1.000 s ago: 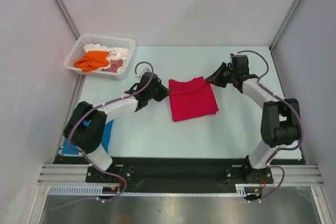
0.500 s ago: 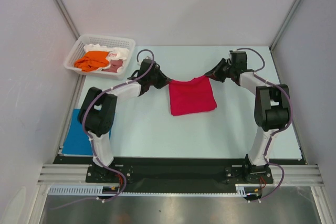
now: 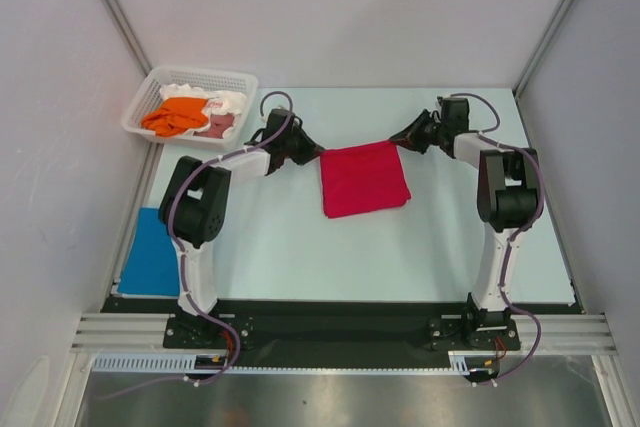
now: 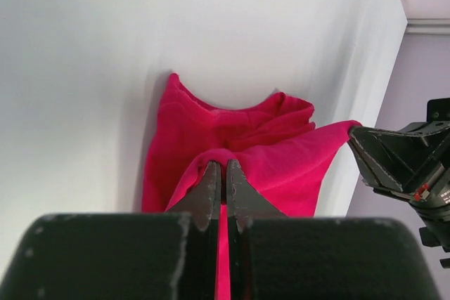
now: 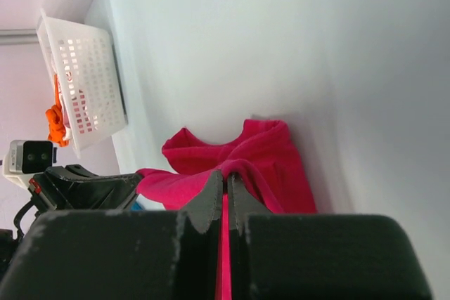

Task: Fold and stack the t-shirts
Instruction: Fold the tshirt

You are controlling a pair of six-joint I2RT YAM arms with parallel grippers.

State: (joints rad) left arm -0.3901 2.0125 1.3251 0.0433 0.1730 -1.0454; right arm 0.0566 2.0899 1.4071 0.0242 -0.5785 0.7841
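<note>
Top external view: on the pale table (image 3: 300,267), two arms stretch toward the far side with a crimson t-shirt (image 3: 363,182) strung between them. The left arm (image 3: 200,209) and right arm (image 3: 506,195) now stand taller and reach farther out than a second ago, when both elbows were bent low near the table's side edges. With that reach the shirt's far edge has gone from a slack, tilted line to a straight, taut one, and the red patch looks shorter from near to far.

At the far left corner sits a white basket (image 3: 150,87) holding an orange shirt (image 3: 178,114), a white one (image 3: 230,100) and a dusty-pink one (image 3: 218,126), all still unfolded. A blue shirt (image 3: 150,252) lies flat at the near left edge, beside the left arm's base.

The left gripper (image 3: 312,152) pinches the red shirt's far left corner and the right gripper (image 3: 399,139) its far right corner. Both wrist views show the jaws clamped nearly together, with only a thin red fold of cloth between them. Beyond the raised edge, the collar rests on the table.

The fold on the red shirt appears close to finished; laying the held edge down squarely and letting go looks like the next call, with three shirts waiting.
</note>
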